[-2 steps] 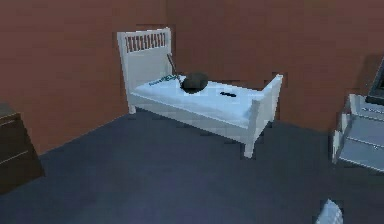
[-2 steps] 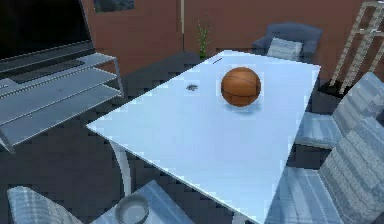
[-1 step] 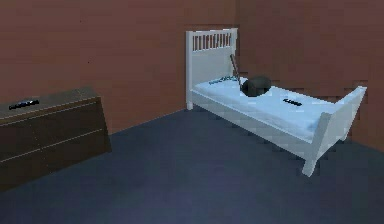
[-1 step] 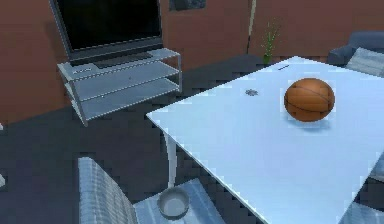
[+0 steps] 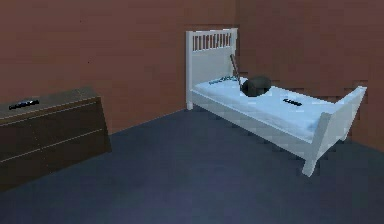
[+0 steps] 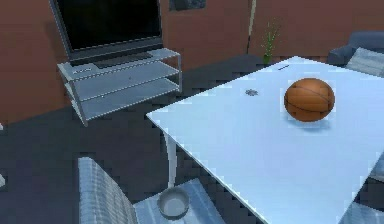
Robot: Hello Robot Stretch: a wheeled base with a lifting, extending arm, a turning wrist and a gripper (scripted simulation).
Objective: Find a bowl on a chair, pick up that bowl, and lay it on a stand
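Note:
A small grey bowl (image 6: 173, 205) sits on the seat of a pale checked chair (image 6: 104, 196) at the arm side view's bottom edge, tucked beside the white table (image 6: 250, 150). A grey stand with glass shelves (image 6: 125, 82) is at the upper left against the wall and carries a dark television (image 6: 107, 25).
An orange basketball (image 6: 309, 99) and a tiny dark object (image 6: 251, 93) lie on the table. A plant (image 6: 268, 40) and a blue seat (image 6: 365, 55) stand behind it. In the forward view there is a white bed (image 5: 270, 105) holding dark items, a dark dresser (image 5: 50, 130) and open blue floor.

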